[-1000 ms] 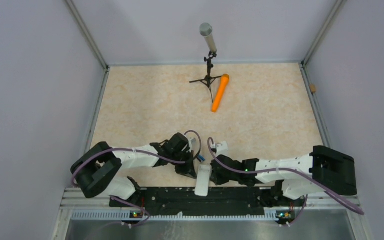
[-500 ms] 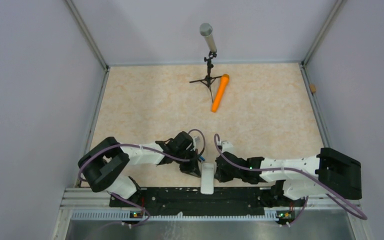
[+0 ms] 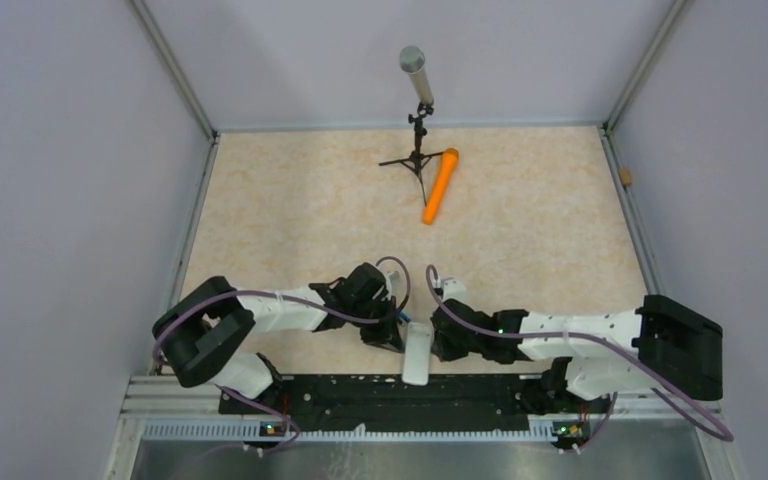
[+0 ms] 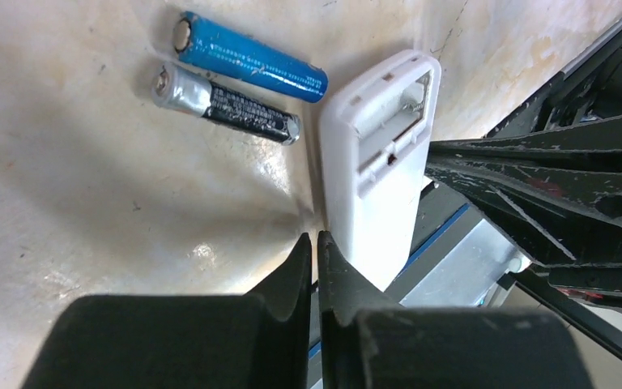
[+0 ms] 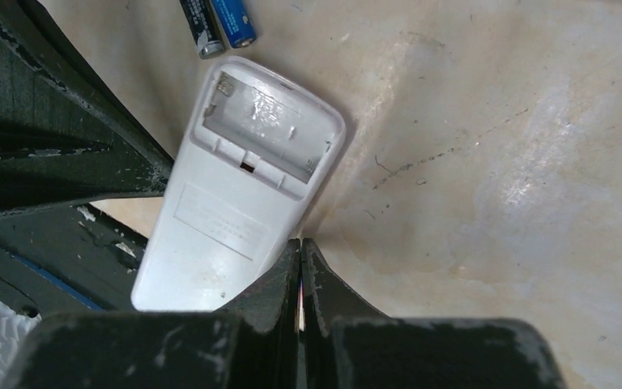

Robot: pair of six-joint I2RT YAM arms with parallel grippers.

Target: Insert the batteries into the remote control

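The white remote control [image 3: 416, 352] lies back up at the table's near edge, its battery compartment [image 5: 263, 121] open and empty. It also shows in the left wrist view [image 4: 377, 178]. The two batteries, one blue [image 4: 249, 57] and one dark with a silver end [image 4: 225, 103], lie side by side on the table just beyond the remote's compartment end; they are a small blue spot in the top view [image 3: 401, 316]. My left gripper [image 4: 317, 237] is shut, tips against the remote's left edge. My right gripper [image 5: 300, 241] is shut, tips against its right edge.
A grey microphone on a black tripod [image 3: 417, 100] stands at the back. A long orange cylinder [image 3: 439, 186] lies beside it. A black rail [image 3: 380, 395] runs along the near edge, and the remote's near end overhangs it. Walls close in both sides.
Both arms have shifted right and the remote has moved right with them. In the last half second little has moved.
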